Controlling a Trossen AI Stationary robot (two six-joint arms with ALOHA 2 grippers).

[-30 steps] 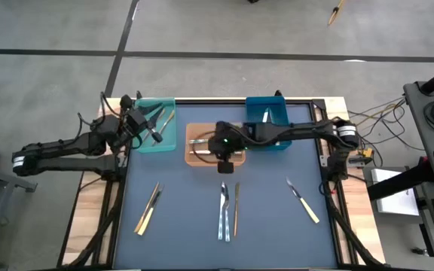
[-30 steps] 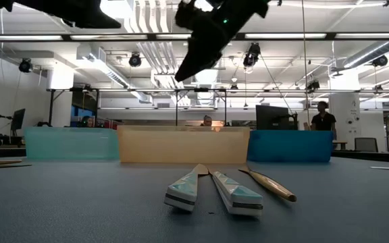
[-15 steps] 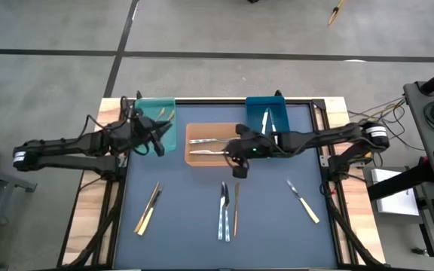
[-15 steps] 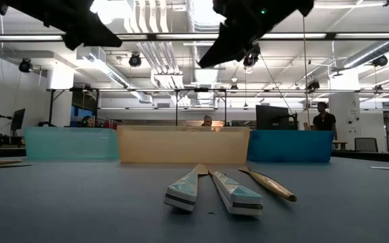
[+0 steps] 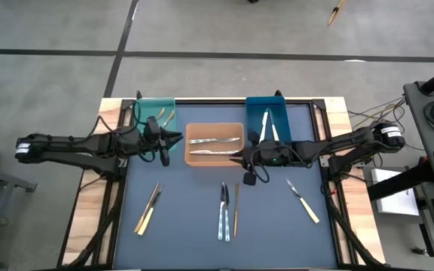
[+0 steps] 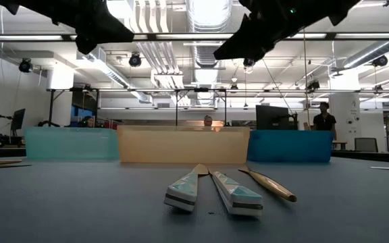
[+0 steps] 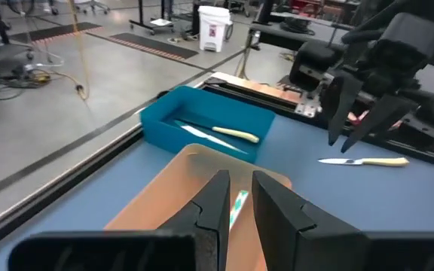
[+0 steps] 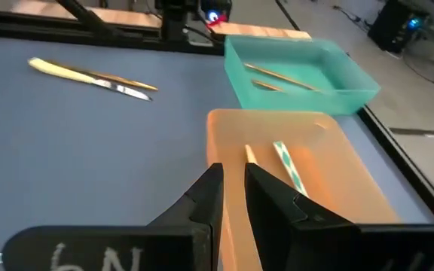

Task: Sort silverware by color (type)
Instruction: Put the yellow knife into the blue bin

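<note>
Two grippers hover empty w/ fingers nearly closed: left gripper (image 5: pixel 173 138) just left of the orange bin (image 5: pixel 191 157), right gripper (image 5: pixel 239 158) at its lower-right corner, center frame. Silverware: two pcs in orange bin, gold pcs (image 5: pixel 167 116) in teal bin (image 5: pixel 143 105) upper left, cream-handled pcs (image 5: pixel 267 124) in blue bin (image 5: pixel 280 105). Rest on mat: pair (image 5: pixel 148 208) lower left, three pcs (image 5: pixel 227 211) bottom center, knife (image 5: pixel 303 201) lower right.
</note>
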